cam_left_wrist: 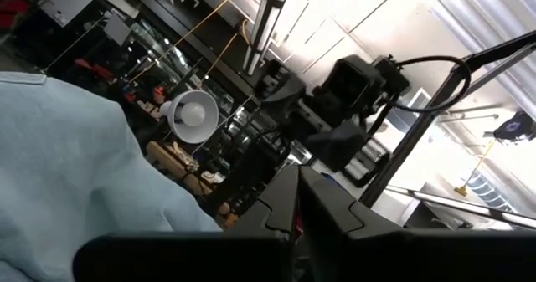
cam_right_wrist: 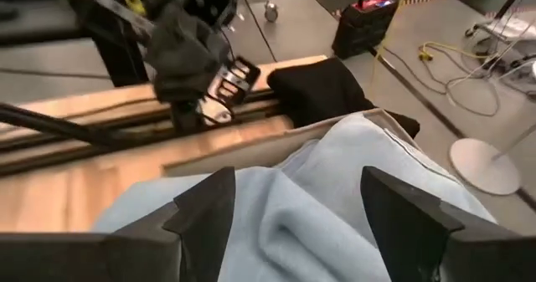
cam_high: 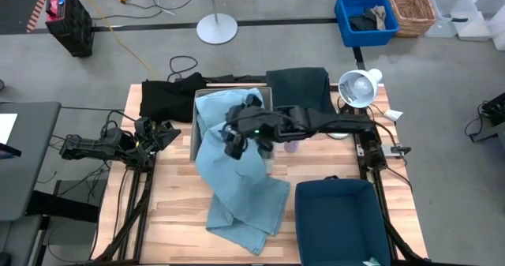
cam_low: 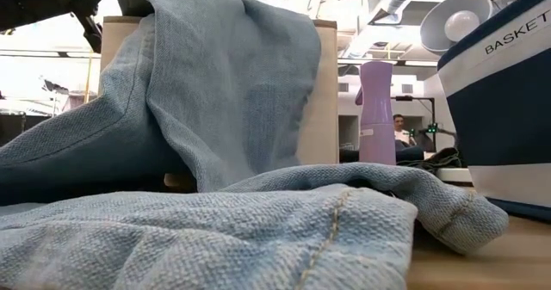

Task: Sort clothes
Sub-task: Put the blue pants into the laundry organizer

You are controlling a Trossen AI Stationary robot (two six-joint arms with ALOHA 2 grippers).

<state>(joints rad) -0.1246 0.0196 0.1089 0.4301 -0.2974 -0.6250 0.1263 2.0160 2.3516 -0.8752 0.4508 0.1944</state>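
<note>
The pale blue-grey garment [cam_low: 258,230] sprawls across the wooden surface [cam_high: 170,195], draped out of the beige box [cam_high: 195,124]. Right claw [cam_high: 234,142] hovers over it, fingers spread wide, holding nothing. Left claw [cam_high: 162,133] waits at the surface's left edge, closed and empty. A black garment [cam_high: 166,99] and a dark green garment [cam_high: 300,87] lie at the far side; a navy bin [cam_high: 339,219] is near, concrete floor [cam_high: 276,45] beyond.

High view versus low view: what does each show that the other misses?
Only the high view shows both arms, the open right gripper over the beige box, the left gripper parked at the table's left edge, and the black garment. Only the low view shows a purple bottle clearly. Both show the pale blue garment draped from the box.
</note>
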